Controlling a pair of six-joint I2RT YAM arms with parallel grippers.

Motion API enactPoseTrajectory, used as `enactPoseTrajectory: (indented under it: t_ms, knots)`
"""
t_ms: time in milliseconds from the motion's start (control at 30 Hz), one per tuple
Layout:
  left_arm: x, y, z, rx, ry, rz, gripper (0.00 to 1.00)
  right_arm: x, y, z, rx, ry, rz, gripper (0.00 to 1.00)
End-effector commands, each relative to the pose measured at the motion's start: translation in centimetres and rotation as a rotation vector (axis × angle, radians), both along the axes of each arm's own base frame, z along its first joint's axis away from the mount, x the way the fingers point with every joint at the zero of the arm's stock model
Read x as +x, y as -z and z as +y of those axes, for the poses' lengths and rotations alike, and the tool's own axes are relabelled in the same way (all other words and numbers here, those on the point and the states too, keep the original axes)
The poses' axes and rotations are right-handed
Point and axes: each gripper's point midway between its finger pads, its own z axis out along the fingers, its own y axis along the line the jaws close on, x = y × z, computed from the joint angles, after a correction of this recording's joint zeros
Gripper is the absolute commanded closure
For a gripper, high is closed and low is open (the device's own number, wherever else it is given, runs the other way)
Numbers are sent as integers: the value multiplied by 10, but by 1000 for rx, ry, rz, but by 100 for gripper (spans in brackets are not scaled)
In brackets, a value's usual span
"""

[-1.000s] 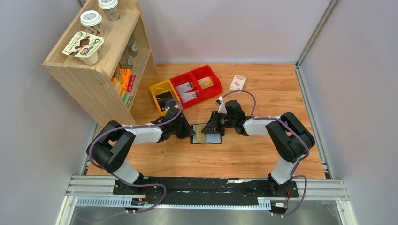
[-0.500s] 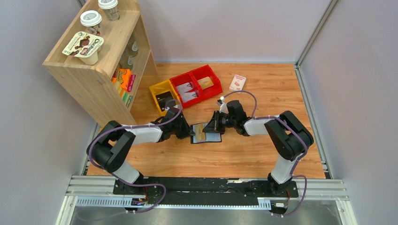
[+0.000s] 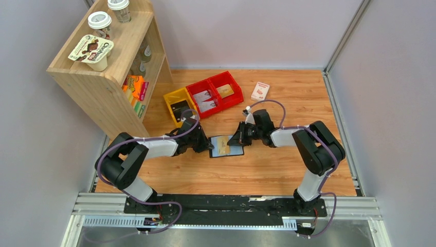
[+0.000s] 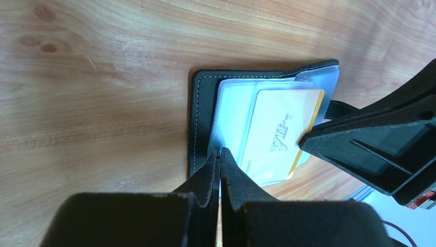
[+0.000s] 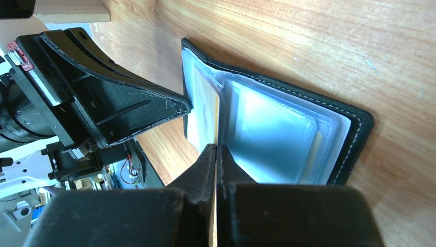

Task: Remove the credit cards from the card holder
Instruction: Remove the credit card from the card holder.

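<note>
The black card holder (image 3: pixel 228 150) lies open on the wooden table between both arms, its bluish clear pockets (image 5: pixel 272 139) facing up. A golden-beige credit card (image 4: pixel 277 131) printed "VIP" sits partly in a pocket. My left gripper (image 4: pixel 220 152) is shut on the near edge of the card holder's (image 4: pixel 203 118) clear sleeve, at the holder's left side (image 3: pixel 210 147). My right gripper (image 5: pixel 216 147) is shut on the credit card (image 5: pixel 218 116), seen edge-on as a thin tan line between its jaws. In the top view the right gripper (image 3: pixel 237 141) sits over the holder's right half.
Two red bins (image 3: pixel 216 92) and a yellow bin (image 3: pixel 180 105) stand behind the holder. A white-and-red box (image 3: pixel 260 91) lies at the back right. A wooden shelf (image 3: pixel 108 67) with cups and packets stands at the left.
Both grippers have closed, the left on the holder's sleeve and the right on the card. The right gripper has shifted slightly to the right.
</note>
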Motion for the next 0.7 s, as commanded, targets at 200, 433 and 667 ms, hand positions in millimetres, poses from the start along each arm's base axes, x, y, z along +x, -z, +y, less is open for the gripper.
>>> enactPoseTrajectory:
  t_ms: [200,433,667]
  knots:
    - [4,-41,-13,-89,55,-126,76,5,-13,0,39,-14,-39,100]
    - [25,-71,-39,-168,110,-212,72,5,-12,2,47,-21,-35,100]
    - [28,-38,-44,-137,122,-155,78,4,-11,2,50,-26,-29,100]
